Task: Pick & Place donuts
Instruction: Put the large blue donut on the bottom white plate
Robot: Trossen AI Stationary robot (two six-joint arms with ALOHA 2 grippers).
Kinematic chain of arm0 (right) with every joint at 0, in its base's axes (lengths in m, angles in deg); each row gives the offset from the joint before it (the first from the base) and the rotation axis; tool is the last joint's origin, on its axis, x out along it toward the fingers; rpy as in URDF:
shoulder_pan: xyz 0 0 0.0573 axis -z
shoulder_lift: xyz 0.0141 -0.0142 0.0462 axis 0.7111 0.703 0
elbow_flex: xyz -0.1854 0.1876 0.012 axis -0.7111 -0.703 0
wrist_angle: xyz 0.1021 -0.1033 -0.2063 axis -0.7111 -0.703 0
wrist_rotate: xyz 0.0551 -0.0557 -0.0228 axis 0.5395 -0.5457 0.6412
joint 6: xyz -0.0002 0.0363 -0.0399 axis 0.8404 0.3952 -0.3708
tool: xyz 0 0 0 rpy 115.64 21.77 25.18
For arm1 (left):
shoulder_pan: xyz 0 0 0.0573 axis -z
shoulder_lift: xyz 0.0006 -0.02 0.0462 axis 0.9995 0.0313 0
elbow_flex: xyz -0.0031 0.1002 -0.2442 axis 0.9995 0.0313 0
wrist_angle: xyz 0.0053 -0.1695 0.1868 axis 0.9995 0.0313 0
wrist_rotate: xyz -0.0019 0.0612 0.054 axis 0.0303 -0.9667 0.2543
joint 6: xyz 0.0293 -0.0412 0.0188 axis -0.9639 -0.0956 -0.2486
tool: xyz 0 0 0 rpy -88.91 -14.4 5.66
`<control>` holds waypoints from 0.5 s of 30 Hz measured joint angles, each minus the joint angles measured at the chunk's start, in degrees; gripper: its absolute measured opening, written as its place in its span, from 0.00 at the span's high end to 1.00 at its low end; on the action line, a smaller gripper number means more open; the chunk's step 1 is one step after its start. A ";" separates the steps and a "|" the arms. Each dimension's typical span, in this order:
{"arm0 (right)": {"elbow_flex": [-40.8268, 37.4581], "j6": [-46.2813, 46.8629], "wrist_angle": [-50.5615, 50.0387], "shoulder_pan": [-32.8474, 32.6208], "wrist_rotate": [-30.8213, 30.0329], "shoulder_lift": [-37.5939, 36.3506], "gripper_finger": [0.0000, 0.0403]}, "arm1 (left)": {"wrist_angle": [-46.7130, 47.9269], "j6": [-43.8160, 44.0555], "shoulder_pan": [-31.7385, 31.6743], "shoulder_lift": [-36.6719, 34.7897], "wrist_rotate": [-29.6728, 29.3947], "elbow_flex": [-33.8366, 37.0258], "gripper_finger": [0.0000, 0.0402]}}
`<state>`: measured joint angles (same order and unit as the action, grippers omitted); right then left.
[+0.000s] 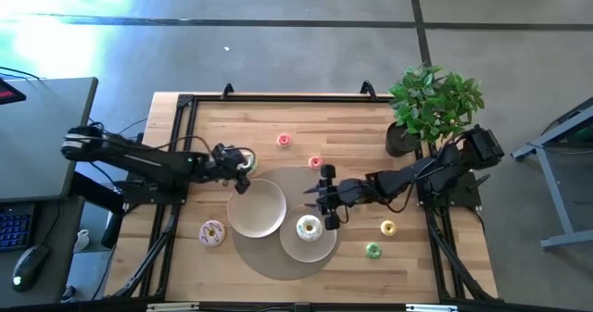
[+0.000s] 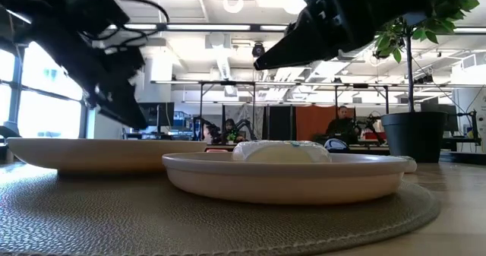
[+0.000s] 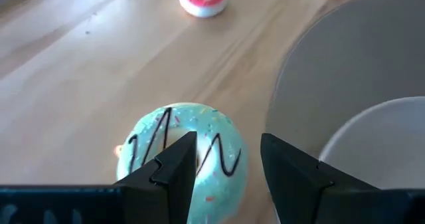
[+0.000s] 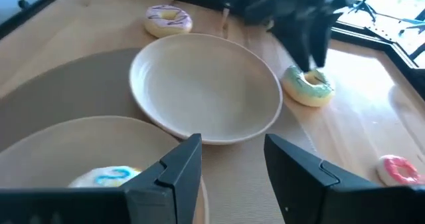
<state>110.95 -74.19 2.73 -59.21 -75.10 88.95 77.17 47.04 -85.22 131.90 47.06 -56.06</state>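
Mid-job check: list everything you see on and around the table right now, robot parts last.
Green donut: 1, mint icing with dark zigzag, on the wood beside the empty plate, under the left pincer.
White donut: 1, white icing, on the smaller plate.
Pink-sprinkled donut: 1, pale pink, on the wood left of the mat.
Mini donuts: 4; pink and red toward the table's far edge, yellow and green right of the mat.
Plates: 2, pale; empty plate, smaller plate, both on the mat.
Mat: 1, grey, round.
Potted plant: 1, green, far right corner.
Left pincer: open, above the green donut.
Right pincer: open, above the mat at the smaller plate's far edge.
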 joint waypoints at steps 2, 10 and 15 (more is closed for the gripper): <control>-0.02 -0.02 -0.29 0.51 0.00 0.00 0.60 | -2.87 0.06 0.00 3.89 -0.64 0.00 0.59; -0.04 1.43 -1.85 0.84 0.04 0.02 0.60 | -6.27 6.18 0.02 14.03 -5.81 -0.22 0.59; -0.04 1.45 -1.72 0.84 0.04 0.02 0.60 | -6.73 5.70 0.02 14.31 -5.44 -0.23 0.74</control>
<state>110.91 -72.75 1.01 -58.37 -75.06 88.97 70.44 52.75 -85.20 146.22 41.62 -56.29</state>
